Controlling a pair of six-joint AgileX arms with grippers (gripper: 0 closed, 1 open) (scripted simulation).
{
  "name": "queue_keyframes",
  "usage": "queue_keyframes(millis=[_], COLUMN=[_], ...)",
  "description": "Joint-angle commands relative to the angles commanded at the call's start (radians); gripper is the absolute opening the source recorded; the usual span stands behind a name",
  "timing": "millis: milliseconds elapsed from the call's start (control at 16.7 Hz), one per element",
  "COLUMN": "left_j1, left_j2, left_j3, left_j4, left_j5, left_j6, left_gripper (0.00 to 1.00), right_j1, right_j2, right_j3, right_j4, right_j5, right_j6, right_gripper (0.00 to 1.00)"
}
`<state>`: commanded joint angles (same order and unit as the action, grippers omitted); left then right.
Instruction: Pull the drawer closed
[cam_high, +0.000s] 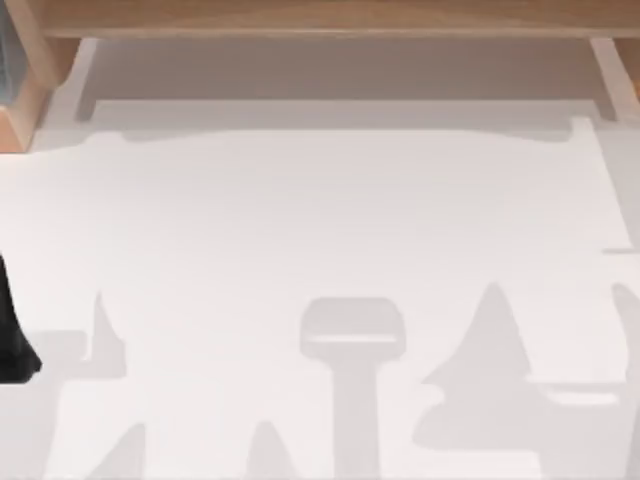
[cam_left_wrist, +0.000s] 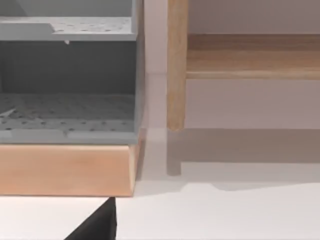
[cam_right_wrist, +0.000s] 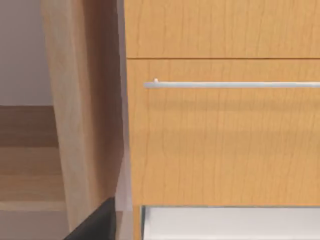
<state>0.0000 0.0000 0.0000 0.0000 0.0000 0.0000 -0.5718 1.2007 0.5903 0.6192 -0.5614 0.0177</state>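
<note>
On the top view you see the white table (cam_high: 320, 250) with a wooden frame (cam_high: 330, 15) along its far edge and a dark part of the left arm (cam_high: 12, 340) at the left edge.

The right wrist view faces the wooden drawer front (cam_right_wrist: 225, 135) with its slim metal handle (cam_right_wrist: 235, 85), beside a wooden post (cam_right_wrist: 70, 125).

The left wrist view faces a grey open compartment (cam_left_wrist: 67, 85) on a wooden base (cam_left_wrist: 65, 170).

You cannot tell the state of either claw.
</note>
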Motion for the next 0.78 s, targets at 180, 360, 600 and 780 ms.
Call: queue_keyframes(millis=[180, 360, 600, 780], left_j1=[0.000, 0.000, 0.000, 0.000], left_j2=[0.000, 0.000, 0.000, 0.000], left_j3=[0.000, 0.000, 0.000, 0.000], left_j4=[0.000, 0.000, 0.000, 0.000], left_j5=[0.000, 0.000, 0.000, 0.000], left_j6=[0.000, 0.000, 0.000, 0.000], left_gripper=[1.00, 1.00, 1.00, 1.00], right_j1=[-0.001, 0.001, -0.023, -0.057], right_j2=[0.003, 0.002, 0.057, 0.143], right_j3=[0.002, -0.003, -0.017, -0.045], right_j4=[0.002, 0.007, 0.107, 0.228], right_j5=[-0.001, -0.001, -0.022, -0.044], right_j6=[0.000, -0.010, -0.149, -0.332], right_gripper=[1.00, 1.00, 1.00, 1.00])
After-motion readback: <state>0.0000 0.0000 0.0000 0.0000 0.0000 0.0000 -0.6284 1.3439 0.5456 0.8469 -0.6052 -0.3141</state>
